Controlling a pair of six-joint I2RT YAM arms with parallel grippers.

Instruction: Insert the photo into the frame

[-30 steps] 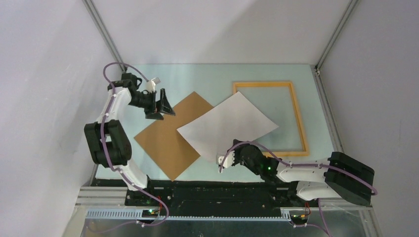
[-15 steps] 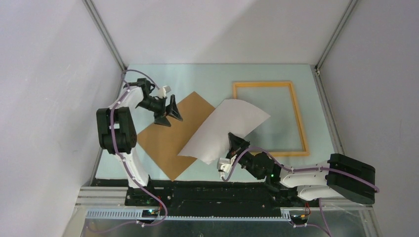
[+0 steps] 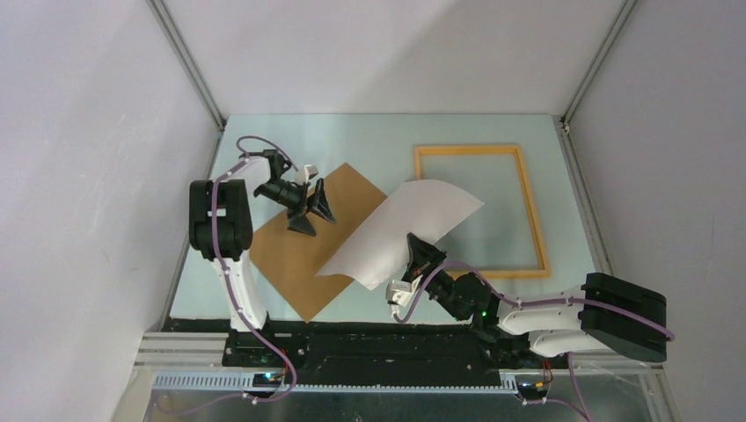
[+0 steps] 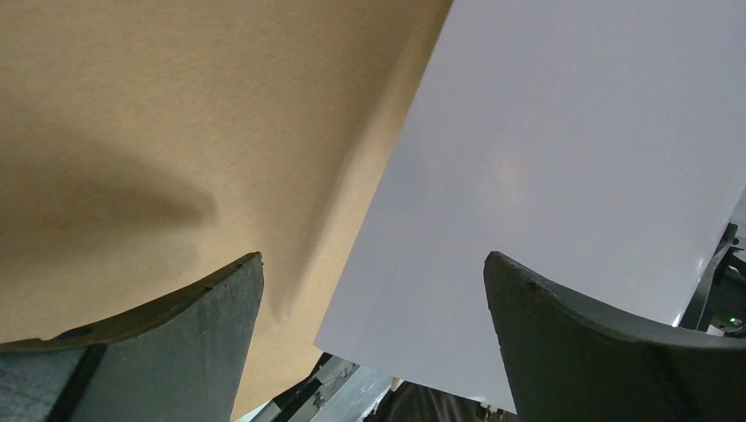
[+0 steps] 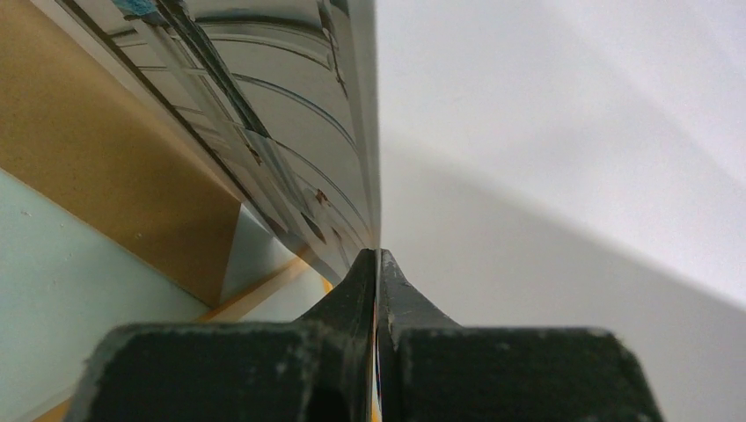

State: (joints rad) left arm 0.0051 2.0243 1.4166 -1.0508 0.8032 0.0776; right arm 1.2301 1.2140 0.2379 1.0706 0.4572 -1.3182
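Where the right gripper (image 5: 378, 264) pinches it, the photo (image 3: 396, 224) curves upward.

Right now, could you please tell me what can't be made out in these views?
- Printed side of the photo: top view shows only its white back; right wrist view catches it edge-on, unreadable.
- Near left corner of the frame: top view, behind the photo and right gripper.
- Right part of the backing board: top view, under the photo.

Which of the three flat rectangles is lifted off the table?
The white photo, pinched by the right gripper; the brown board and orange frame lie flat.
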